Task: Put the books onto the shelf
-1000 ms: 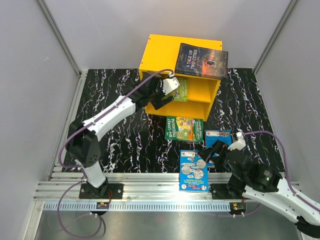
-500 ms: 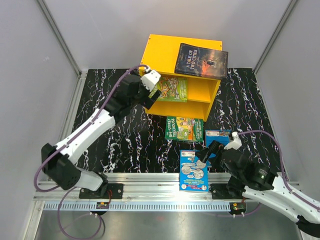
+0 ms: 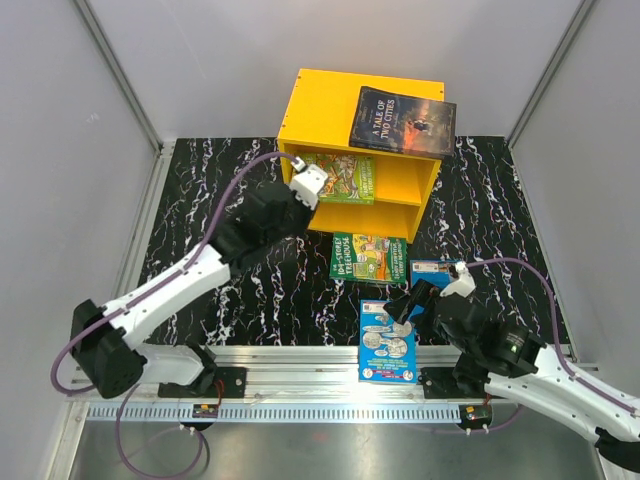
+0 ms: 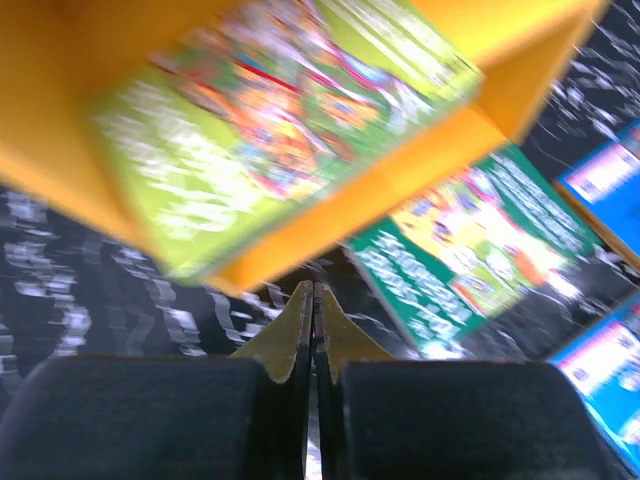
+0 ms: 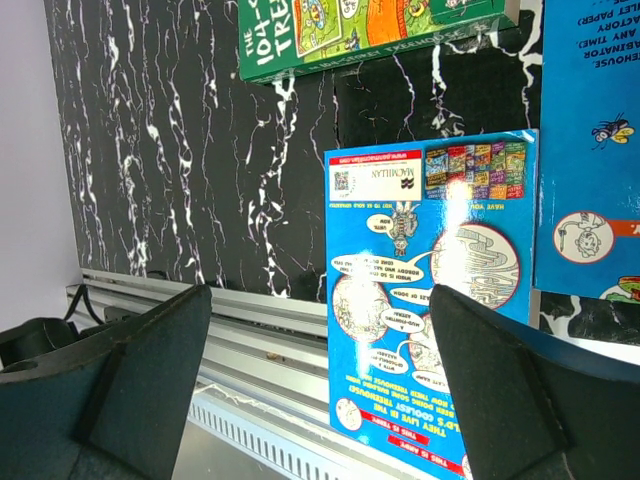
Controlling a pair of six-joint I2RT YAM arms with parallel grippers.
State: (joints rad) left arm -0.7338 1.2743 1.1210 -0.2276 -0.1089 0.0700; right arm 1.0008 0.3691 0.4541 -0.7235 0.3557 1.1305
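Your left jaws are pressed fully together with nothing between them, and they hang above the black marbled surface [image 3: 190, 180], just in front of the yellow shelf [image 3: 325, 105]. Ahead of their tips and below them, 1 green book [image 4: 290, 120] lies flat in the shelf's upper compartment, its front edge sticking out past the board. Ahead and to the right of the same tips, a 2nd green book [image 4: 470, 250] lies on the surface in front of the shelf. The dark book [image 3: 402, 121], "A Tale of Two Cities", lies on the shelf's flat top, beyond the left jaws, with its right edge overhanging. Your right jaws stand wide and hold nothing. 1 blue book [image 5: 430, 300] lies below them, in line with the gap between the 2 fingers, its near end over the metal rail [image 5: 250, 320]. The 2nd blue book [image 5: 590, 150] lies ahead and to the right of that gap, just beside the 1st.
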